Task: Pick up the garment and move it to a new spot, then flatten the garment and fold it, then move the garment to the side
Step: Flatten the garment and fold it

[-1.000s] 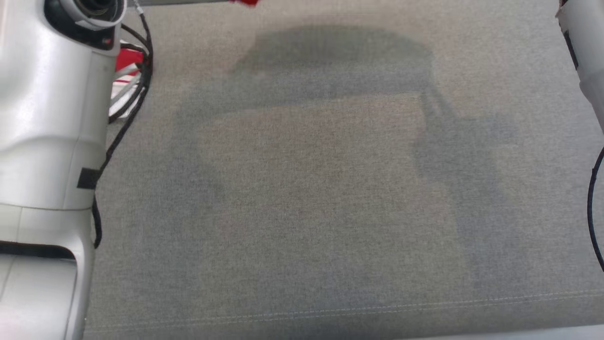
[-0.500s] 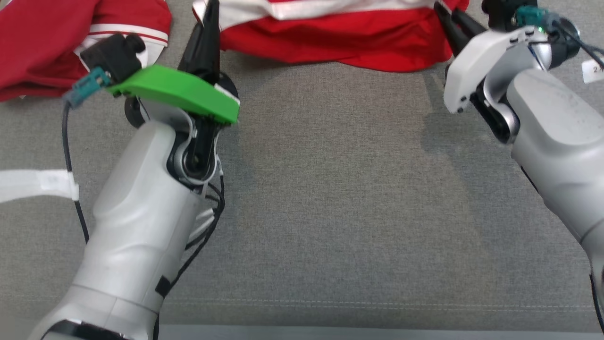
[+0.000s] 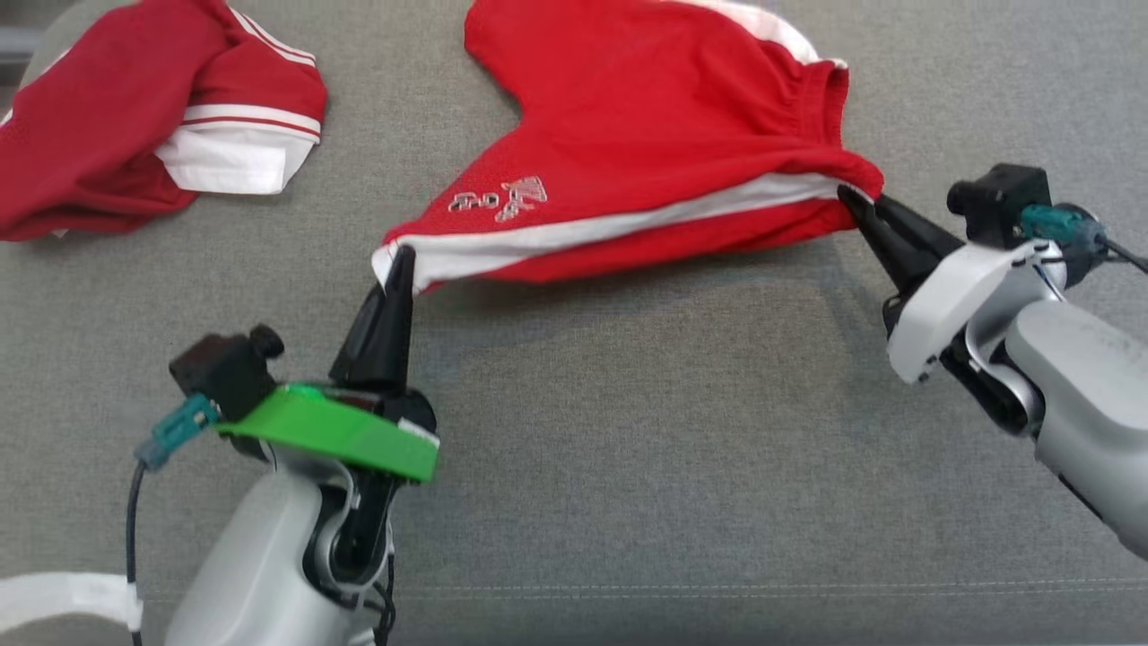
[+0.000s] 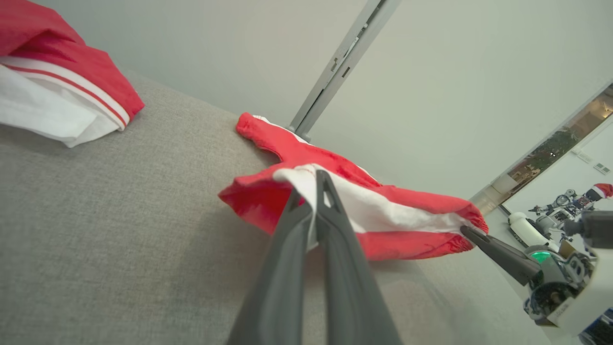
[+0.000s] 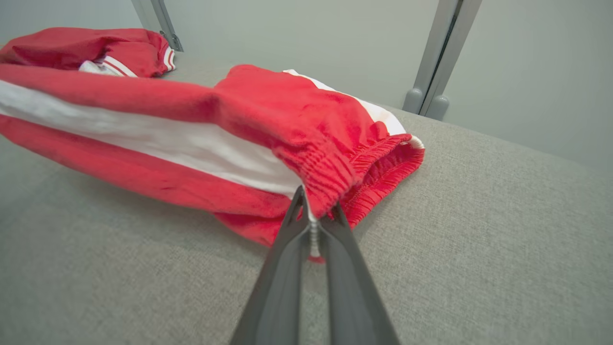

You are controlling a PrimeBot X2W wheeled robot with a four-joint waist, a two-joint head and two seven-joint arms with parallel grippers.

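Red shorts (image 3: 664, 135) stretched above the far half of a desk (image 3: 628, 449) covered in grey cloth. The left gripper (image 3: 401, 265), carried under a green wrist cover (image 3: 341, 431) over the desk's near left part, has its fingers (image 4: 335, 225) clamped together on the hem corner where the white side stripe (image 3: 628, 224) ends. The right gripper (image 3: 852, 202), under a white wrist cover (image 3: 942, 296) over the desk's right side, has its fingers (image 5: 287, 268) pinched shut on the gathered elastic waistband, as the right wrist view shows (image 5: 309, 196). Between the two grips the striped edge of the shorts (image 5: 239, 120) runs taut and clear of the desk, casting a shadow on the cloth below, while the far leg (image 4: 268, 139) lies on the desk towards its far edge. A small pale print (image 3: 498, 199) sits on the red cloth near the left-hand grip. In the left wrist view the left gripper (image 4: 320, 178) and the right gripper (image 4: 467, 231) hold opposite ends of the same edge. A second red-and-white garment (image 3: 117, 135) lies crumpled at the desk's far left corner, well apart from the shorts. A grey metal post (image 5: 438, 52) rises behind the desk's far edge.
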